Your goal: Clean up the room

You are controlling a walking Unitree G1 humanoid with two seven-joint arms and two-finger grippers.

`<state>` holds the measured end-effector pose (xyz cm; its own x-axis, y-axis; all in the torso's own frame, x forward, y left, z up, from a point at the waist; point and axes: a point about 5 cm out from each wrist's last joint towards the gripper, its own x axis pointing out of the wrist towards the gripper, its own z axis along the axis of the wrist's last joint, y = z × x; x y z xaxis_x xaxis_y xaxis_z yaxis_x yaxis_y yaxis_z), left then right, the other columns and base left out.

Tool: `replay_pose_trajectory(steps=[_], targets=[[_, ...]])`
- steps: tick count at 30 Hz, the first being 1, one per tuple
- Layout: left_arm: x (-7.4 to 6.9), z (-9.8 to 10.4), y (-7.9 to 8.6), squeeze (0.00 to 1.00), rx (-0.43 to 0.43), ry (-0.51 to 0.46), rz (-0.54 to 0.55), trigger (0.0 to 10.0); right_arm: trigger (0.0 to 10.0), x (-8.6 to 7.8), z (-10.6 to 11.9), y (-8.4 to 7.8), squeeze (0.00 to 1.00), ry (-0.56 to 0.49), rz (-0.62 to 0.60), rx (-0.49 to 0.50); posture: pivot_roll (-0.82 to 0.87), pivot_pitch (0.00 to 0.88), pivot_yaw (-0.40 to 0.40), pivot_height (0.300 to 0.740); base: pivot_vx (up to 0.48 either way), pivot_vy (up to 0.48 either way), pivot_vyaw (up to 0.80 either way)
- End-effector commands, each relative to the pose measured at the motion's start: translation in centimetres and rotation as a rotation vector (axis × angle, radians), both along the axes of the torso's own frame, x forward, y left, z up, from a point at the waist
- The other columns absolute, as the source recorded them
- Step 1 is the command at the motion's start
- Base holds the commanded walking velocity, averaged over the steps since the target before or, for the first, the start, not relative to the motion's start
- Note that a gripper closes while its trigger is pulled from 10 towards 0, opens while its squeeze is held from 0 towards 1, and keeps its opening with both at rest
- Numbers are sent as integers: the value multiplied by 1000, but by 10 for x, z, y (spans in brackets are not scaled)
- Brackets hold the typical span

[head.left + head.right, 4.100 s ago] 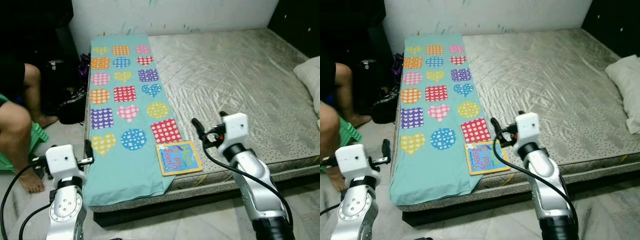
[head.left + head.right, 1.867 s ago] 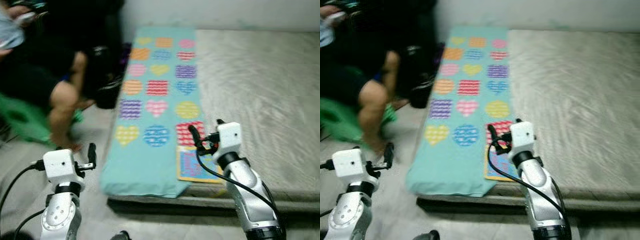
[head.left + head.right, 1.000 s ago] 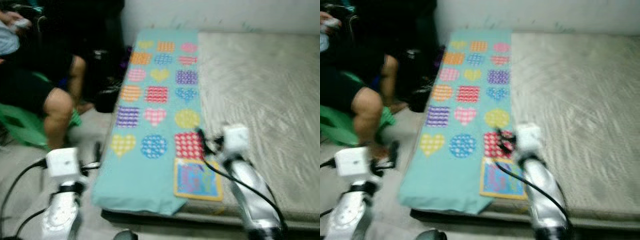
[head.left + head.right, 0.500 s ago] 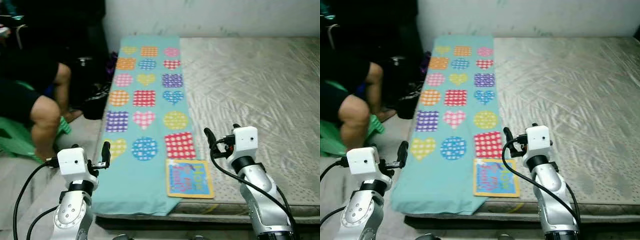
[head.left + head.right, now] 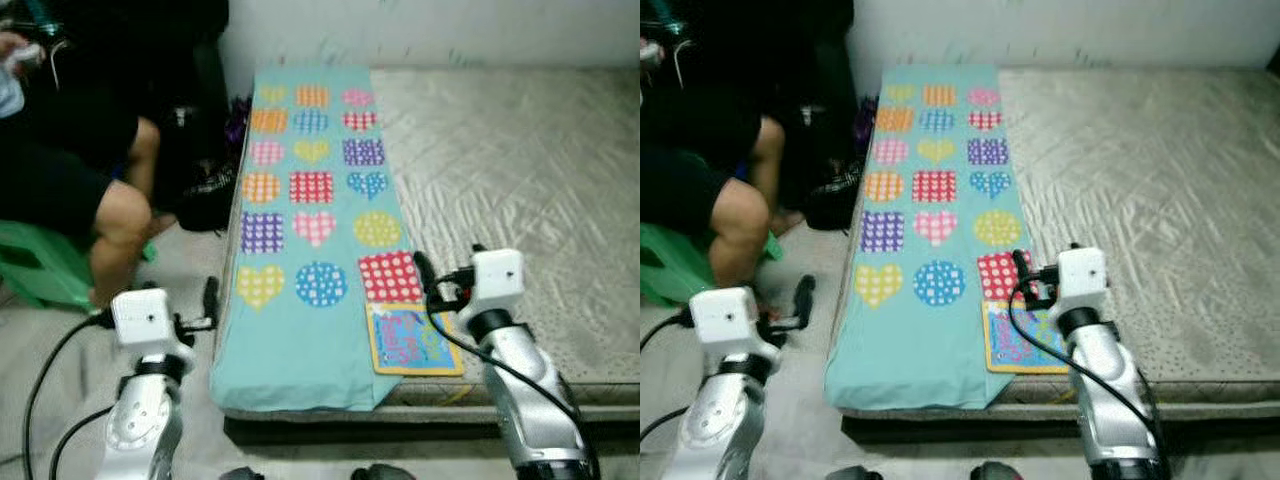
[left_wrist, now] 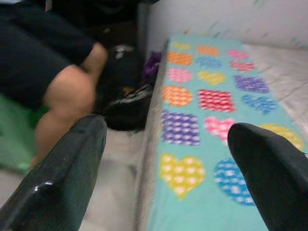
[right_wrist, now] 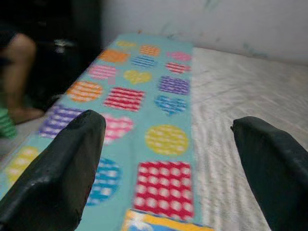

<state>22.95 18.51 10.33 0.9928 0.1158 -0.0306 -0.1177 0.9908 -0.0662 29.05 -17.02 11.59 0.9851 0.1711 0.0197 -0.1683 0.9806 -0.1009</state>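
- At the far left, a person [image 5: 90, 190] sits on a green stool [image 5: 40, 272] beside the bed, knees bent; only the legs and dark clothing can be made out.
- A dark bag [image 5: 205, 190] sits on the floor between the person and the bed's left edge.
- The left pincer [image 5: 210, 300] is raised at the near left, over the floor and just short of the bed's left edge. In its wrist view the two black fingers [image 6: 57, 178] stand wide apart with nothing between them, apparently on standby.
- A teal cloth [image 5: 300, 330] printed with dotted hearts, circles and squares runs along the left strip of the bed from far to near, its near end draped over the edge.
- A picture book [image 5: 412, 342] with a yellow border lies flat at the near edge of the bed, partly on the cloth's near right corner. Judging by the task, it is the likeliest thing to tidy away first.
- The right pincer [image 5: 424, 272] is raised at the near right, to the right of the book and the red dotted square [image 5: 388, 277]. Its fingers [image 7: 62, 163] are spread apart and empty, which suggests it is lining up on the book.
- To the right stretches the bare grey quilted mattress [image 5: 520, 170].
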Motion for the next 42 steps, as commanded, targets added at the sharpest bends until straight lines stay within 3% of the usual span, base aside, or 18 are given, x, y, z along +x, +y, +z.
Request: replay_pose_trajectory(steps=[1,12,29,42], targets=[[0,0,0,0,8,1,-6,10000,10000,1,2,0,0,-11,9,-18,-115,133,0,740,0,0,0],[-1,-1,-1,0,17,8,-7,10000,10000,1,1,2,0,-10,20,-21,-117,135,2,740,0,-351,668],[-2,-2,-3,0,-1,11,-12,10000,10000,4,-3,-4,0,21,-42,-14,-114,141,0,740,0,-274,0],[-2,-3,-2,0,20,18,-17,10000,10000,4,-3,-4,0,16,-59,-5,-110,142,3,740,0,0,-800]])
